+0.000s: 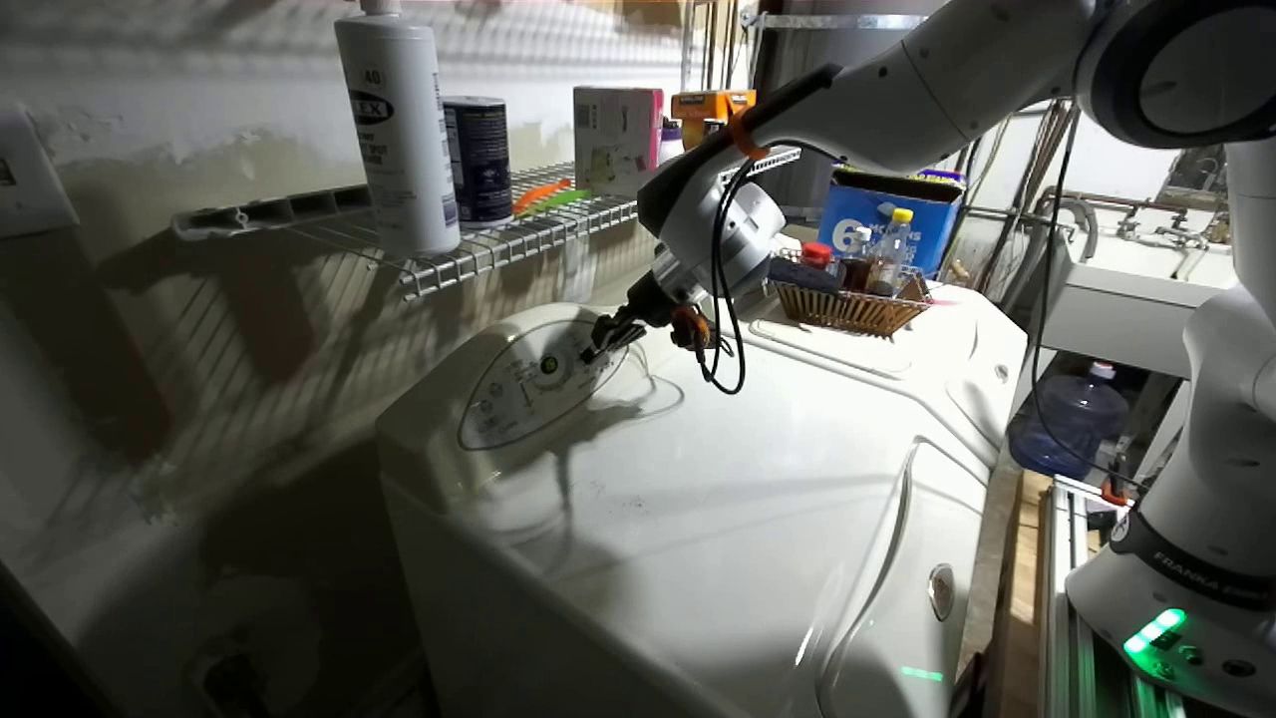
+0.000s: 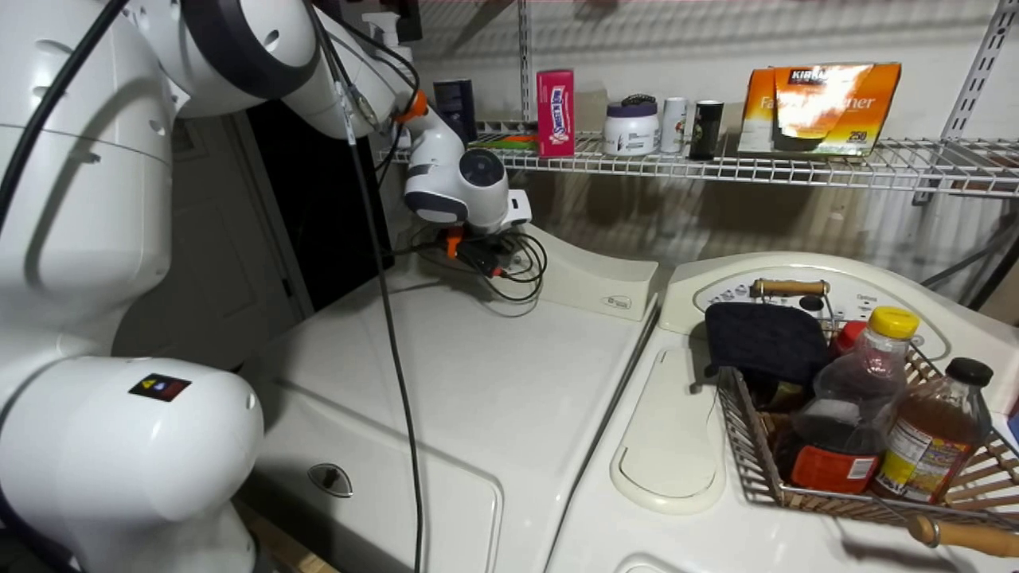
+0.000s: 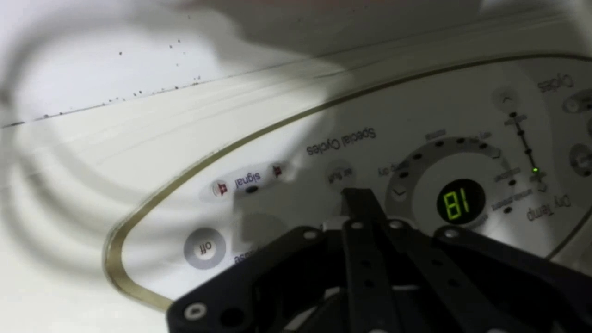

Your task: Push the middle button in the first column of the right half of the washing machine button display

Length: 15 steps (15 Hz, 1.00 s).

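Note:
The dryer [image 1: 698,499] is the large white appliance; it also shows in an exterior view [image 2: 470,358]. Its oval button display [image 1: 503,399] is on the raised back panel. In the wrist view, the display [image 3: 296,194] appears upside down, with a lit readout [image 3: 461,201]. My gripper [image 1: 590,354] is shut and empty, pointing at the display. In the wrist view, the fingertips [image 3: 357,190] lie just below the air fluff button [image 3: 340,175] and left of the readout. They partly cover another button of that column. I cannot tell whether they touch the panel.
A wire shelf [image 1: 518,234] with bottles and boxes hangs above the display. A second appliance [image 2: 661,446] stands alongside, bearing a basket [image 2: 748,446] of bottles. Loose black cables [image 2: 529,274] hang around the gripper. An off button [image 3: 205,248] shows in the wrist view.

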Motion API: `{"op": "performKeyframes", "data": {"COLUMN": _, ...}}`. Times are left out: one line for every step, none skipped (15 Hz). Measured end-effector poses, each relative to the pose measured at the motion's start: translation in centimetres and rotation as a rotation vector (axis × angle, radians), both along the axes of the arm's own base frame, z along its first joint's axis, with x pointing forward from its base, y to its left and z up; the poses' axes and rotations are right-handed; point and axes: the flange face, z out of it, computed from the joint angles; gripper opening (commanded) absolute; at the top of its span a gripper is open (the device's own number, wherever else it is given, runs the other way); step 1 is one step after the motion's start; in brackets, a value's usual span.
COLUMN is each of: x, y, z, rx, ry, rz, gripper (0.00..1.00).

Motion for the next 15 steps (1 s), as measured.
{"op": "performKeyframes", "data": {"x": -0.2, "y": 0.6, "z": 0.1, "rx": -0.027, "ry": -0.006, "rz": -0.025, "gripper": 0.0}}
{"op": "performKeyframes", "data": {"x": -0.3, "y": 1.2, "z": 0.2, "rx": -0.049, "ry": -0.011, "rz": -0.049, "gripper": 0.0}}
{"op": "performKeyframes", "data": {"x": -0.5, "y": 1.6, "z": 0.2, "rx": -0.066, "ry": -0.015, "rz": -0.068, "gripper": 0.0}}
{"op": "performKeyframes", "data": {"x": -0.5, "y": 1.9, "z": 0.3, "rx": -0.077, "ry": -0.016, "rz": -0.079, "gripper": 0.0}}
{"op": "performKeyframes", "data": {"x": -0.5, "y": 1.9, "z": 0.4, "rx": -0.085, "ry": -0.01, "rz": -0.08, "gripper": 0.26}}
{"op": "performKeyframes", "data": {"x": -0.4, "y": 1.9, "z": 0.5, "rx": -0.091, "ry": -0.001, "rz": -0.073, "gripper": 0.28}}
{"op": "performKeyframes", "data": {"x": -0.2, "y": 1.7, "z": 0.7, "rx": -0.091, "ry": 0.013, "rz": -0.061, "gripper": 0.33}}
{"op": "performKeyframes", "data": {"x": -0.1, "y": 1.4, "z": 0.8, "rx": -0.089, "ry": 0.038, "rz": -0.034, "gripper": 0.41}}
{"op": "performKeyframes", "data": {"x": -0.3, "y": 0.9, "z": 0.9, "rx": -0.09, "ry": 0.077, "rz": -0.002, "gripper": 0.47}}
{"op": "performKeyframes", "data": {"x": -0.7, "y": 0.3, "z": 1.1, "rx": -0.087, "ry": 0.123, "rz": 0.032, "gripper": 0.53}}
{"op": "performKeyframes", "data": {"x": -1.4, "y": -0.4, "z": 1.6, "rx": -0.09, "ry": 0.172, "rz": 0.064, "gripper": 0.61}}
{"op": "performKeyframes", "data": {"x": -2.4, "y": -1.0, "z": 2.3, "rx": -0.098, "ry": 0.223, "rz": 0.094, "gripper": 0.67}}
{"op": "performKeyframes", "data": {"x": -3.6, "y": -1.4, "z": 3.2, "rx": -0.108, "ry": 0.273, "rz": 0.125, "gripper": 0.73}}
{"op": "performKeyframes", "data": {"x": -4.7, "y": -1.7, "z": 4.1, "rx": -0.123, "ry": 0.322, "rz": 0.159, "gripper": 0.82}}
{"op": "performKeyframes", "data": {"x": -5.7, "y": -1.8, "z": 5.2, "rx": -0.141, "ry": 0.364, "rz": 0.186, "gripper": 0.88}}
